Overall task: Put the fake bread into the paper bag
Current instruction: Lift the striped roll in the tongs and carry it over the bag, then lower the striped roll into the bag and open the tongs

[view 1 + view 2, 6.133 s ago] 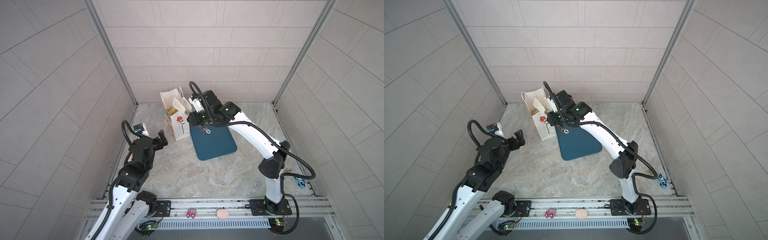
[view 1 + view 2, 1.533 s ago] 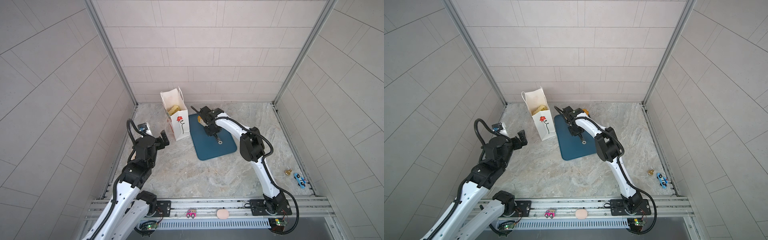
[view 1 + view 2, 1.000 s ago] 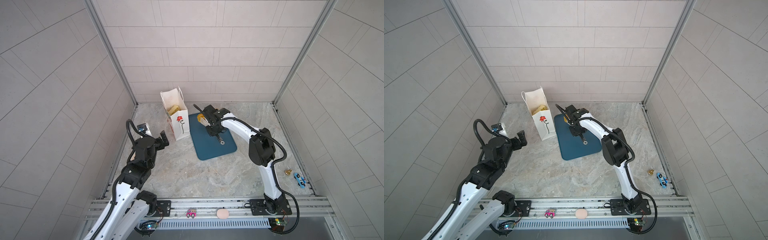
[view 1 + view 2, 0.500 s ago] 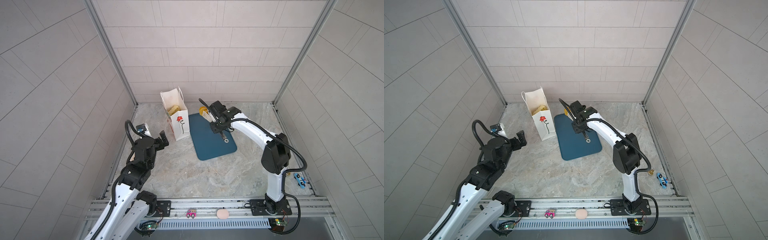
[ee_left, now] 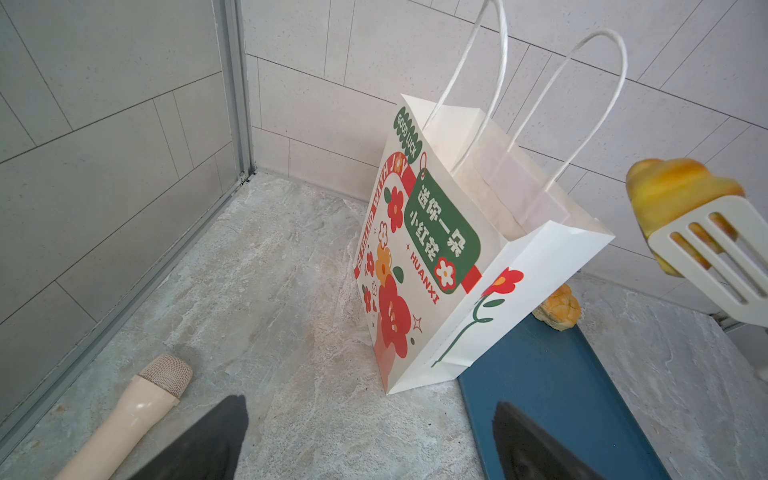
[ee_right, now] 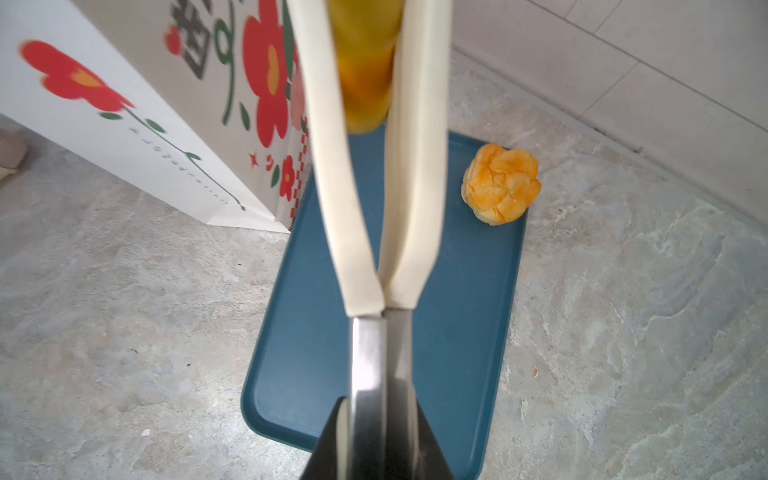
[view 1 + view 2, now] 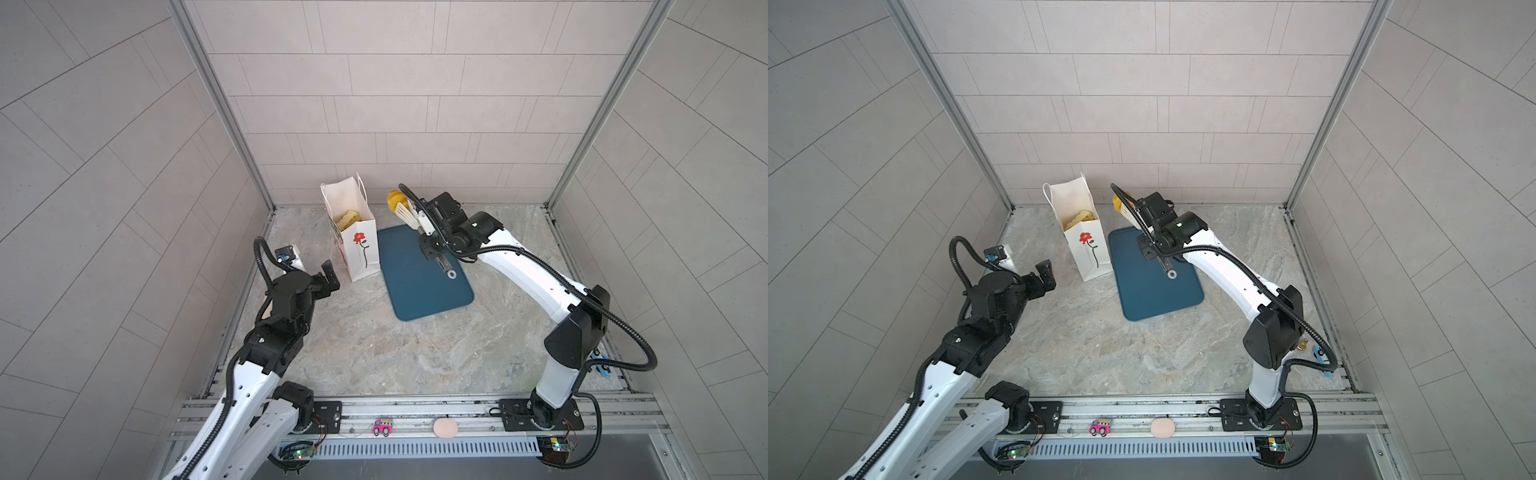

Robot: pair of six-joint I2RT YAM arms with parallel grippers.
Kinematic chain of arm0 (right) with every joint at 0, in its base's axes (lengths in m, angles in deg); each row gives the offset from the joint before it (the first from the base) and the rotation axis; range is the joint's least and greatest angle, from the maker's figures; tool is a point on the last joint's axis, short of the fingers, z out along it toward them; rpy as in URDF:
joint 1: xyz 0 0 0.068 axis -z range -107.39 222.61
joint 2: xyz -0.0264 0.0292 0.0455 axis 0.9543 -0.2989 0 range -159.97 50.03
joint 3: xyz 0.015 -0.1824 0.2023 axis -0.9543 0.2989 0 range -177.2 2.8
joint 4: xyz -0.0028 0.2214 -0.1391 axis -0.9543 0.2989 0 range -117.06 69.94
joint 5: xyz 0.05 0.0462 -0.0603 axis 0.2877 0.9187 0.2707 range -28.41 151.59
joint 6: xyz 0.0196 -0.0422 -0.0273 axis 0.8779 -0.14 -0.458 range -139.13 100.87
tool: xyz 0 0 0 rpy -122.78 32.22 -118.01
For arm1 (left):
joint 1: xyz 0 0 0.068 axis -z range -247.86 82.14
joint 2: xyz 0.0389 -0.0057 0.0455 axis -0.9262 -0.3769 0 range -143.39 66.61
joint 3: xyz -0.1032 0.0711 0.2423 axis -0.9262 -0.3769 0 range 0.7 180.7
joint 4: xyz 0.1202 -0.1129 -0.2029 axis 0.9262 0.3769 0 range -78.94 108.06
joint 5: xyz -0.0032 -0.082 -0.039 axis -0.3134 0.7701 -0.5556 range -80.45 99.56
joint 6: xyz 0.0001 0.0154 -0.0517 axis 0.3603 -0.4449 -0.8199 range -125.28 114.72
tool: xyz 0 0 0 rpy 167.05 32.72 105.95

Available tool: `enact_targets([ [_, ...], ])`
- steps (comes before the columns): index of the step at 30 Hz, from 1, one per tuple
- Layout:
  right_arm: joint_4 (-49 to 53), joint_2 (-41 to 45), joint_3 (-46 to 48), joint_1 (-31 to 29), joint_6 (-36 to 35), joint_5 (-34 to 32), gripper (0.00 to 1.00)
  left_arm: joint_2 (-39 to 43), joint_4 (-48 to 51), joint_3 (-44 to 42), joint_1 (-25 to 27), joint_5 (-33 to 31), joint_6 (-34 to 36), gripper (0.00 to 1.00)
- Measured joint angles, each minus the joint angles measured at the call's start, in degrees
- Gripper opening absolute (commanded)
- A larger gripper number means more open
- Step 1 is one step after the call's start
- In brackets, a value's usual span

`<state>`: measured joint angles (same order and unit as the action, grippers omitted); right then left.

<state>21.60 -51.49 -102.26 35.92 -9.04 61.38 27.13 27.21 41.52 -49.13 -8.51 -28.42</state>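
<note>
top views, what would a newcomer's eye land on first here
The cream tongs in the right hand, pinching a yellow roll in the air beside the white flowered paper bag. Next, the dark-blue tray by the bag, one knobbly bun at its far corner.

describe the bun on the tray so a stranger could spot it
Find the dark-blue tray beside the white flower-printed paper bag. At its corner nearest the back wall sits a knobbly golden bun. It alone rests there; the smoother yellow roll hangs in white tongs.
</note>
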Motion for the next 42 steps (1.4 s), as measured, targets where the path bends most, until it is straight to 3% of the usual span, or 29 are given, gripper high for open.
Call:
enact_targets([
  [10, -4.6, 3.3, -2.3, -1.7, -3.1, 3.8, 0.2, -0.4, 0.0, 0.1, 0.0, 0.5, 0.0, 1.0],
  [18, -5.4, 2.1, -10.3, -7.2, -5.4, 5.6, 0.21, -0.4, 0.0, 0.1, 0.0, 0.9, -0.4, 1.0],
  [34, -0.4, -17.6, -29.9, -9.2, -1.9, 7.7, 0.21, 0.2, 0.2, 0.1, 0.0, 0.8, -0.4, 1.0],
  [42, 1.8, -19.9, -31.5, -8.6, 0.5, 7.5, 0.23, 1.1, 0.8, 0.1, 0.0, 0.2, -0.4, 1.0],
])
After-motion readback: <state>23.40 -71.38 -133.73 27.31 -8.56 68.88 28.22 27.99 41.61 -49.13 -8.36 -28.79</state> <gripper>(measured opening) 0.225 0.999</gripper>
